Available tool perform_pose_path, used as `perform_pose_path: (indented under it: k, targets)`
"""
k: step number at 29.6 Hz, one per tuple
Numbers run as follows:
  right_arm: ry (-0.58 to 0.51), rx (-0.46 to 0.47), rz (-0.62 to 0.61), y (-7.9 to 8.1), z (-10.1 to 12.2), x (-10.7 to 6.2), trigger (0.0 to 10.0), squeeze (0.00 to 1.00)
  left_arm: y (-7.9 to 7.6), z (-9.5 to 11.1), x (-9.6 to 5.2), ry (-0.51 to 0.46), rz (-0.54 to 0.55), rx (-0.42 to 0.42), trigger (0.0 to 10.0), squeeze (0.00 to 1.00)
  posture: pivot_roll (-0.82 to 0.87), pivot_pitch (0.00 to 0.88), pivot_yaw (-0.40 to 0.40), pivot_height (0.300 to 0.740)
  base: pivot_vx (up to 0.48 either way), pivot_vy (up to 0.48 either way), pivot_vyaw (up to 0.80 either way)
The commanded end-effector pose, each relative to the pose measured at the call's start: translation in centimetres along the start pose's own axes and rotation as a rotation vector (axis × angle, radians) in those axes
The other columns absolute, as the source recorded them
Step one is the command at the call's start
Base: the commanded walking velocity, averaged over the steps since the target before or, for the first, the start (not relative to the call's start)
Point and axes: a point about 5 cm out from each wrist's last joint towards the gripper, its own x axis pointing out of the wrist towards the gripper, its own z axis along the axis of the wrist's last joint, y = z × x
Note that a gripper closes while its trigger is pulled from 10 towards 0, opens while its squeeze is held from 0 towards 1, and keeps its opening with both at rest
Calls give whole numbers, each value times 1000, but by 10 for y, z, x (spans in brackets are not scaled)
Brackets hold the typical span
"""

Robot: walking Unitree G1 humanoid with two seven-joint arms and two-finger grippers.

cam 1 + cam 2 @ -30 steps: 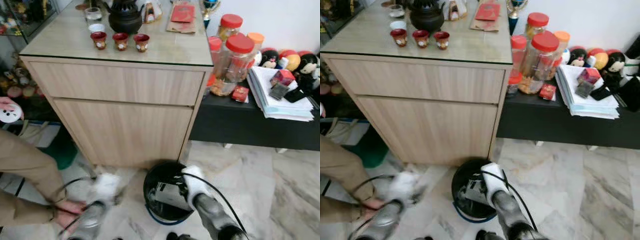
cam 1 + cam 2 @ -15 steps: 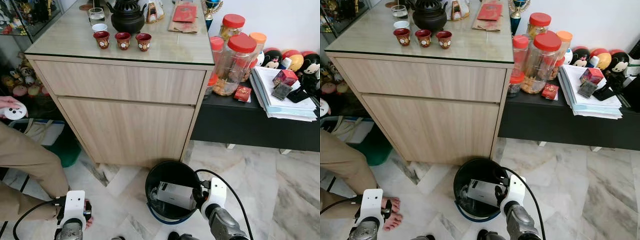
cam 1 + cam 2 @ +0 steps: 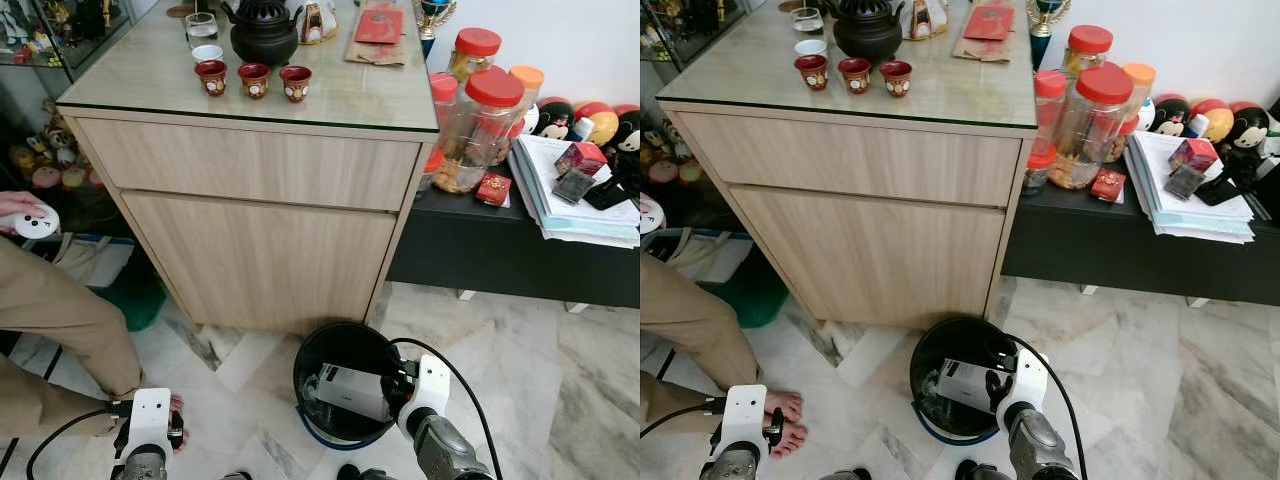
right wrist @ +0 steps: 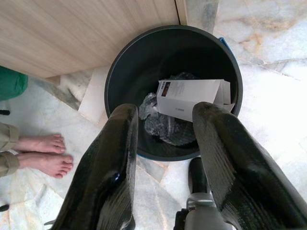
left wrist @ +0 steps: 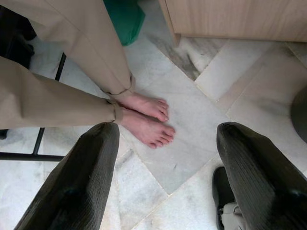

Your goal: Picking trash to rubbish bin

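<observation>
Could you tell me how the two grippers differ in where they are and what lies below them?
The right gripper hangs above the black bin, where a white box lies; the left gripper hangs above bare marble floor near a person's feet. Both have their jaws open and hold nothing.

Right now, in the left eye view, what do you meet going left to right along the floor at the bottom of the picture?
Person's trouser leg → left gripper → black rubbish bin with a white box inside → right gripper at the bin's rim → bare marble floor.
</observation>
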Motion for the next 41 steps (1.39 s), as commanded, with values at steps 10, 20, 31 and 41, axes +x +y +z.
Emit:
perform_pose_path:
  k: [10,20,31,41]
  targets:
    - [-8,-7,-10,-5,-3,-2,10000,0,-1,-16,-6,68,5,-23,10000,0,132,159,-48,740,0,0,0]
    - [-2,-2,-20,-8,-6,-4,10000,0,1,-14,-5,65,4,-24,10000,0,129,137,-47,740,0,0,0]
    - [-8,-22,-27,-8,-6,-4,10000,0,2,-13,-4,65,4,-23,10000,0,132,115,-46,740,0,0,-170]
    - [-8,-13,-33,-9,-6,-4,10000,0,2,-12,-3,60,2,-27,10000,0,131,130,-49,740,-123,0,-201]
